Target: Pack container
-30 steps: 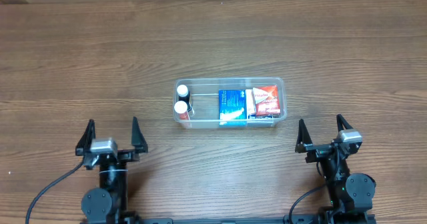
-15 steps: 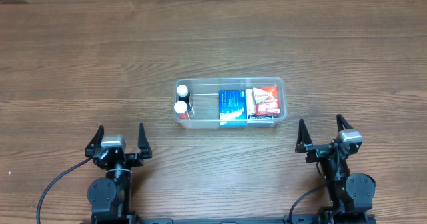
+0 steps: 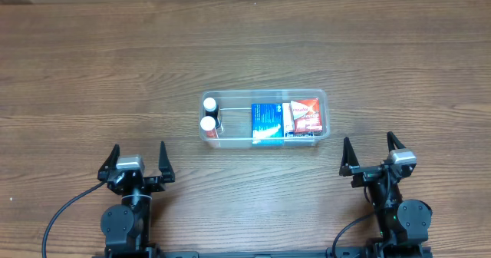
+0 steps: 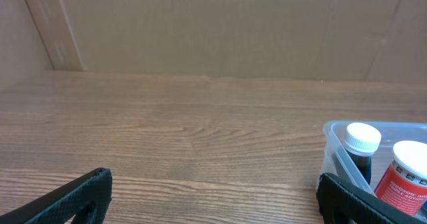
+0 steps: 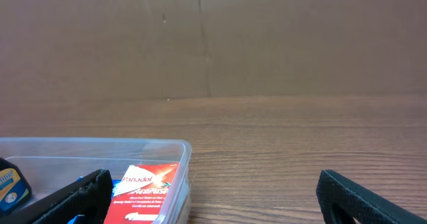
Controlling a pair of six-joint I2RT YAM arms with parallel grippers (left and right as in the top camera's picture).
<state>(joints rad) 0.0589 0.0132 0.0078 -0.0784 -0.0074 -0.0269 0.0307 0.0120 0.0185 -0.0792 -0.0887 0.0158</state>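
Note:
The clear plastic container [image 3: 265, 95] sits at the middle of the wooden table. It holds two small white-capped bottles [image 3: 209, 114] at its left end, a blue box [image 3: 266, 122] in the middle and a red and white box [image 3: 305, 116] at the right. My left gripper [image 3: 138, 158] is open and empty near the front edge, left of the container. My right gripper [image 3: 372, 150] is open and empty, front right of it. The left wrist view shows the bottles [image 4: 362, 144] at the far right; the right wrist view shows the red box [image 5: 143, 187] in the container [image 5: 180, 151].
A brown cardboard wall [image 4: 213, 24] stands along the table's far edge. Black cables [image 3: 65, 212] run from the arm bases at the front edge.
The left arm shifted slightly right and back toward the front edge between one second ago and half a second ago, and has stayed still since. The right arm has not moved.

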